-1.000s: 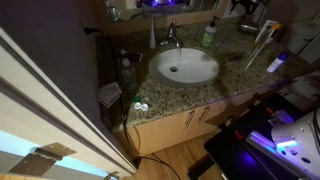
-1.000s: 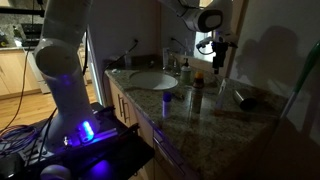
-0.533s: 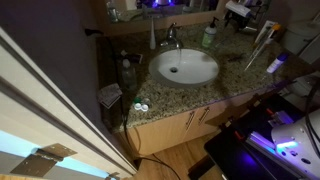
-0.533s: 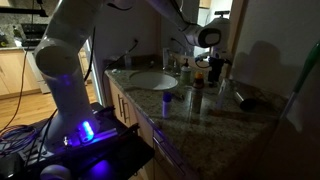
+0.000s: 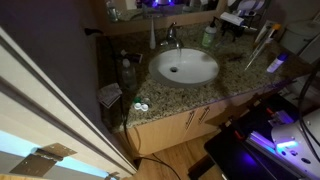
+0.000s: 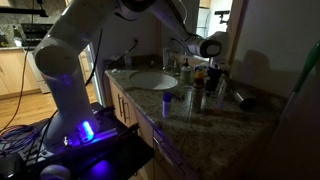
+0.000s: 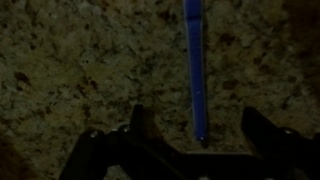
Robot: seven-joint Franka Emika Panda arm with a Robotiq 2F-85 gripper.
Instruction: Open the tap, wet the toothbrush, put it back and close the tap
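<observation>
A slim blue toothbrush (image 7: 195, 60) lies on the speckled granite counter (image 7: 80, 70) and runs up the wrist view. My gripper (image 7: 200, 128) is open, and the brush's lower end lies between the two dark fingers, untouched. In both exterior views the gripper (image 5: 240, 18) (image 6: 215, 76) hangs low over the counter's end, away from the basin. The white oval basin (image 5: 185, 67) (image 6: 152, 80) is set in the counter. The small chrome tap (image 5: 172, 37) stands behind it; I see no water running.
A slim white bottle (image 5: 153, 38) and a green bottle (image 5: 209, 37) stand by the tap. A small blue item (image 6: 167, 97) sits near the counter's front edge. Wooden cabinets (image 5: 180, 122) are below the counter. A wall (image 6: 270, 60) closes off its end.
The arm has lowered the gripper step by step toward the counter's end. Nothing on the counter has moved.
</observation>
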